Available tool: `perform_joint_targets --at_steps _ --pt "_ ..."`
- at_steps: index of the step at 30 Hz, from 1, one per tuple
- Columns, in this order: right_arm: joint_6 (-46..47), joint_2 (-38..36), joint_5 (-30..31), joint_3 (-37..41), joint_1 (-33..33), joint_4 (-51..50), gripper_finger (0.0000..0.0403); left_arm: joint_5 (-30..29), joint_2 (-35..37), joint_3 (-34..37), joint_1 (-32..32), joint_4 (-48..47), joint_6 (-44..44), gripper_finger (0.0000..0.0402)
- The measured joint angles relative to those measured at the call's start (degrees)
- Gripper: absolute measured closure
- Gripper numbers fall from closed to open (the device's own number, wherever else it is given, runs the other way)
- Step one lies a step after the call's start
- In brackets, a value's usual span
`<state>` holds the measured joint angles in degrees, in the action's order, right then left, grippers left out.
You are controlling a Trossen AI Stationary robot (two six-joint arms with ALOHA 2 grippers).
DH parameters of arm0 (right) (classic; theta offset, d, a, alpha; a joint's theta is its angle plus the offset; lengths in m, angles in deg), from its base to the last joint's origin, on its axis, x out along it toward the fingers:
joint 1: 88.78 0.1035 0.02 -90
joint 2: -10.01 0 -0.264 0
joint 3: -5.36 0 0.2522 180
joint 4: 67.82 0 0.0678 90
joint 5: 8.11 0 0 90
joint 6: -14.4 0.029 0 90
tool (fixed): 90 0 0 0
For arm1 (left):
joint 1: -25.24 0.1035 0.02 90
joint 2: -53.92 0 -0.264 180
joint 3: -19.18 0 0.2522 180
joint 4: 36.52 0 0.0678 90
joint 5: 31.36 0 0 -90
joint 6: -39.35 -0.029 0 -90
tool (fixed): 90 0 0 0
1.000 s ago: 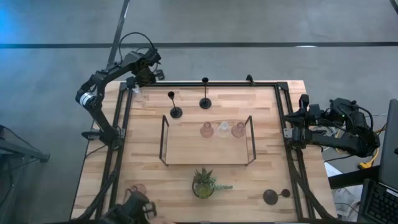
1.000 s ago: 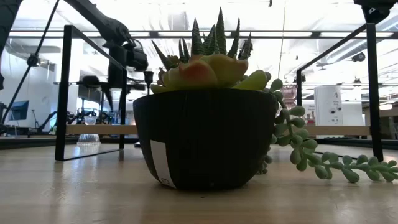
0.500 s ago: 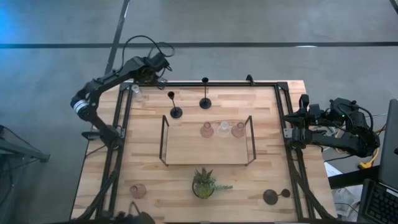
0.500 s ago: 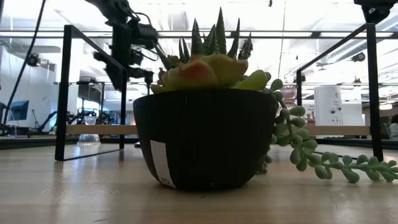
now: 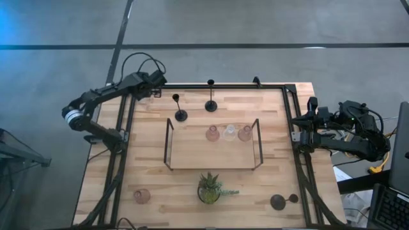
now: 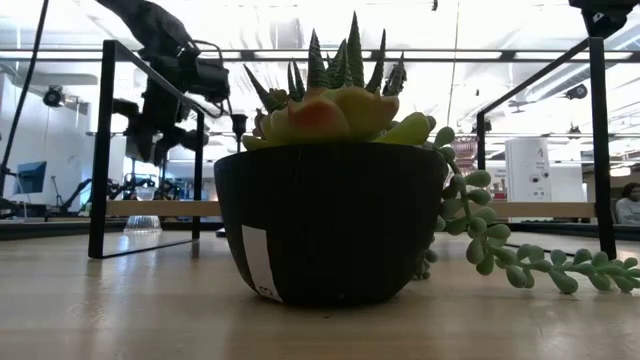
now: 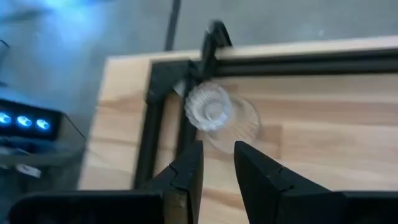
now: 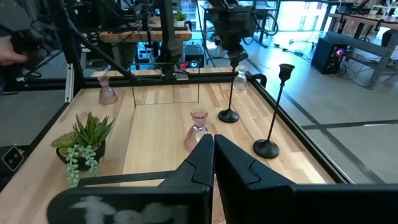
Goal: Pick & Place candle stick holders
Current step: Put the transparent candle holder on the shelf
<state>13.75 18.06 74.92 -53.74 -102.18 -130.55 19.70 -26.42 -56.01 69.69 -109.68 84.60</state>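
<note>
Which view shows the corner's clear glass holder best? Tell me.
The left wrist view: the clear glass holder sits unobstructed just ahead of the left gripper. The right wrist view shows it small and far off; the high view barely shows it beside the arm; the low view leaves it uncertain.

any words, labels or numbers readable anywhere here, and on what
None can be read.
White sticker on the black round plant pot: its marks are too small to read.
White appliance in the room behind the table: a small dark panel, nothing legible.
Dark device beside the table with glowing blue lights: lights only, no characters.
</note>
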Motion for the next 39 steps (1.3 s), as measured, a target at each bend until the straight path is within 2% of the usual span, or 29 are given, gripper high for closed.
perform_joint_targets --at_steps 12,17,24,31,39 --pt "0.00 0.00 0.01 0.00 0.01 -0.02 0.0394 4.49 -2.45 -0.37 3.95 3.48 -3.17 0.0307" --pt "0.00 0.00 -0.01 0.00 0.01 -0.02 0.0394 6.51 -5.89 -0.37 6.13 3.72 -4.96 0.0307" --pt "0.00 0.00 0.00 0.00 0.01 -0.02 0.0394 6.67 -9.98 -0.77 7.92 4.25 -4.63 0.0307" --pt "0.00 0.00 0.01 -0.02 0.01 0.00 0.0394 6.79 -8.39 -2.55 7.49 2.86 -5.07 0.0307" --pt "0.00 0.00 0.01 0.00 0.01 -0.02 0.0394 5.02 -8.05 -4.33 7.72 4.84 -10.95 0.0307"
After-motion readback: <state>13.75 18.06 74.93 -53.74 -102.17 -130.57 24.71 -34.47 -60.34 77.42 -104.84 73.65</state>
